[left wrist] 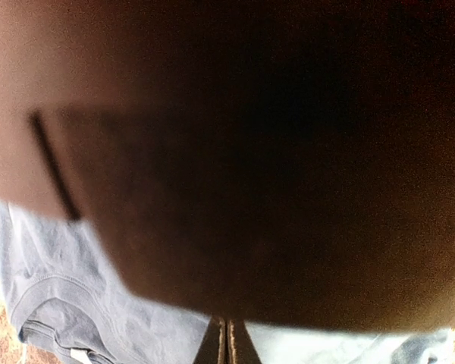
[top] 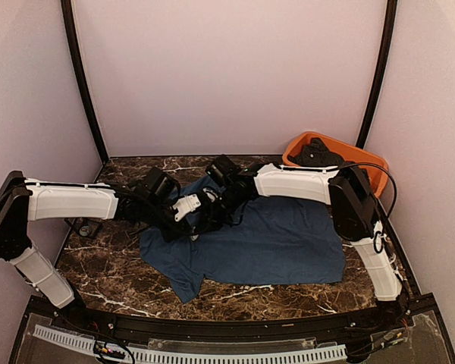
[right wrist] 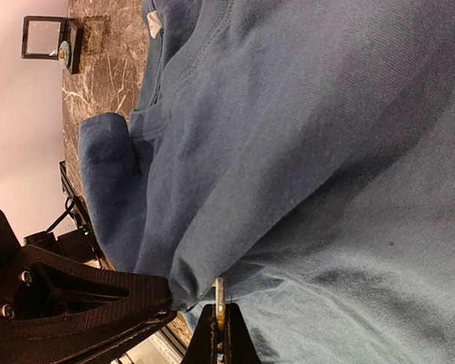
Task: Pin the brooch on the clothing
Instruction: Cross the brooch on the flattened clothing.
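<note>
The T-shirt [top: 280, 235] is spread across the marble table [top: 98, 265], with both arms brought together over its upper left part, near the collar. The right gripper [right wrist: 220, 334] is seen fully closed on a thin sliver of metal, judged to be the brooch [right wrist: 220, 292], whose tip touches the edge of a raised fold. The left gripper [left wrist: 226, 345] is likewise shut and appears to have that fold pinched (its own view is mostly blocked by something dark and blurred, so this is read from the right wrist view). For the step in hand, the fold should be kept taut and lifted off the table, so that only the raised cloth is pierced. The pin should be driven along the ridge rather than downward, slowly, with the grip on it held firm. A small black frame [right wrist: 45, 38] and an orange tub [top: 296, 144] are left aside.
</note>
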`<state>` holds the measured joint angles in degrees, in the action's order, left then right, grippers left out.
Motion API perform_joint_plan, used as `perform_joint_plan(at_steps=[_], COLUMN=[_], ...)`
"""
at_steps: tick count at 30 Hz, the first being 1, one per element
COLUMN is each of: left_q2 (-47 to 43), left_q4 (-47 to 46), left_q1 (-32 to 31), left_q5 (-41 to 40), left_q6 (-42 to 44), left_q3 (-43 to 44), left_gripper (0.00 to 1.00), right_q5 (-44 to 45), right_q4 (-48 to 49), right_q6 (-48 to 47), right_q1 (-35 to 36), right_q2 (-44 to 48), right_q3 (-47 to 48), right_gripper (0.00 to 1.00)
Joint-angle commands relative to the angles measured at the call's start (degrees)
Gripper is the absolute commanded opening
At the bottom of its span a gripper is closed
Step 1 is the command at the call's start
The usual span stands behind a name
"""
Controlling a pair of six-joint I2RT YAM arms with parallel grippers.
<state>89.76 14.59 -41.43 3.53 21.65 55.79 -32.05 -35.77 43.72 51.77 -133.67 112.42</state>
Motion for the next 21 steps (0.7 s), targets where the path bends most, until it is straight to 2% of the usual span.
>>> perform_joint_plan(at_steps=[1, 21], left_q2=[-0.1, 0.58], left_q4=[1.42, 1.8], left_q1=[-0.19, -0.23], left_q5=[-1.99, -2.87], left_q6=[-0.64, -0.57], left_q3=[-0.42, -0.12], left_gripper=[0.01, 0.01], right_q5=[-4.16, -8.17], right_q4=[2.55, 6.58], right_q6=[-1.19, -4.02], right_q1=[1.39, 1.83], right_q2=[4.56, 8.3], right_q3=[-0.93, -5.54], right_gripper=[0.0, 0.0])
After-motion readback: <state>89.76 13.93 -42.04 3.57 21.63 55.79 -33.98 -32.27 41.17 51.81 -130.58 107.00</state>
